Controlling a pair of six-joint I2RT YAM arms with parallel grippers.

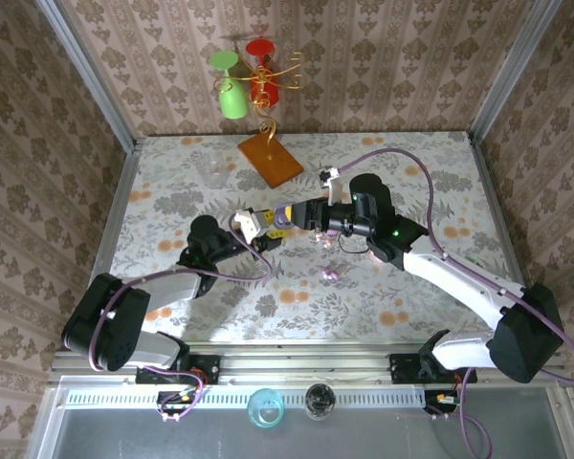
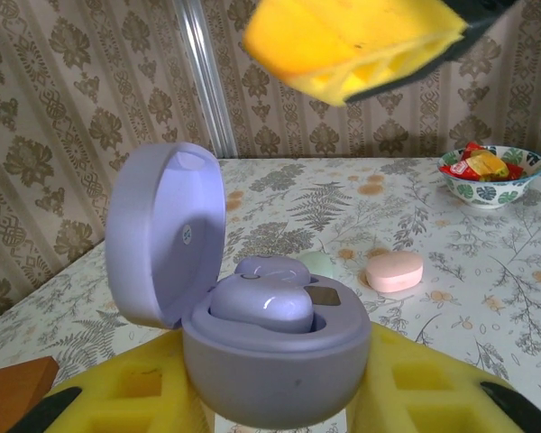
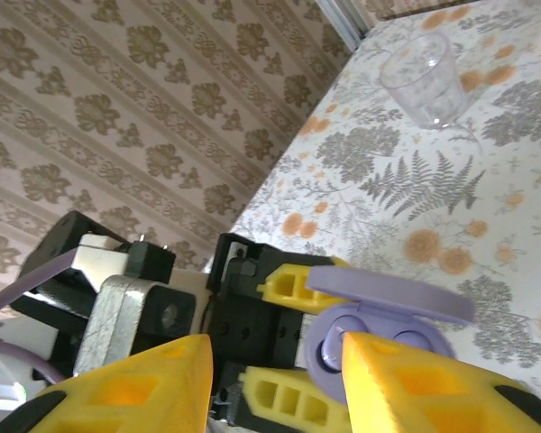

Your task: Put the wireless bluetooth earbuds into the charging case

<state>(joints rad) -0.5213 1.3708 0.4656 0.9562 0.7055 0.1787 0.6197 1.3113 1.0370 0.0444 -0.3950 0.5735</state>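
My left gripper is shut on the lilac charging case, held upright between its yellow fingers. The lid stands open to the left. Two lilac earbuds sit in the case's wells. My right gripper hovers open just above the case, one yellow fingertip in front of its rim, nothing between the fingers. From above, both grippers meet mid-table. A small lilac-pink earbud lies on the table to the right of them.
A pink case and a pale green case lie on the table beyond the held case. A bowl of sweets stands farther off. A clear cup and an orange board with a glass stand sit at the back.
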